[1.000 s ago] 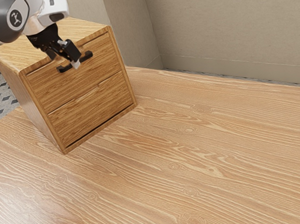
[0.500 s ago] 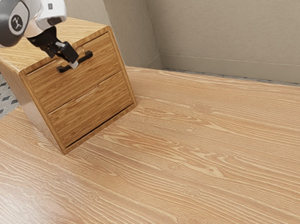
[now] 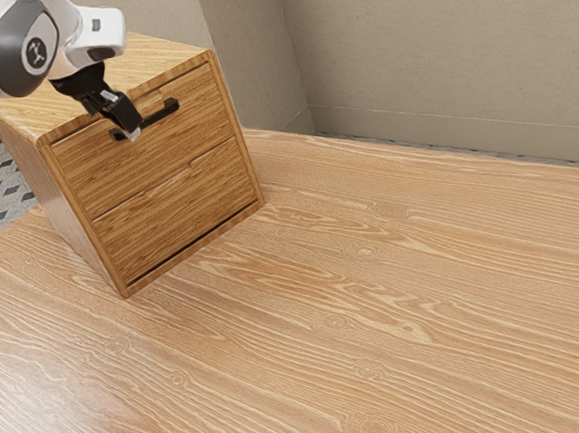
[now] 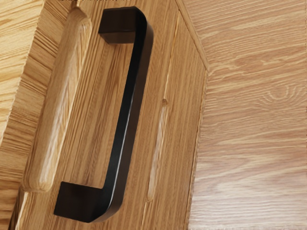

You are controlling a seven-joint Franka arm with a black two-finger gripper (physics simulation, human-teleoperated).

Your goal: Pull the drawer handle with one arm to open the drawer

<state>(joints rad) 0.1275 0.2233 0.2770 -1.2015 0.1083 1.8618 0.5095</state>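
Franka arm at a two-drawer wooden cabinet, exterior and wrist views.
White arm (image 3: 20,47) enters at the exterior view's upper left, over the cabinet (image 3: 73,208); black gripper (image 3: 127,126) hangs against the end of the black bar handle (image 3: 153,115) nearer the exterior view's left, and whether its jaws are apart or together cannot be told. Handle is mounted on the top drawer (image 3: 154,152), whose front sits flush with the cabinet face; lower drawer (image 3: 179,210) below, also flush. In the wrist view the handle (image 4: 127,115) lies directly ahead of the hand, beside a rounded wooden groove (image 4: 57,100). Wood-grain table (image 3: 406,298) extends to the exterior view's right; beige wall (image 3: 436,44) behind.
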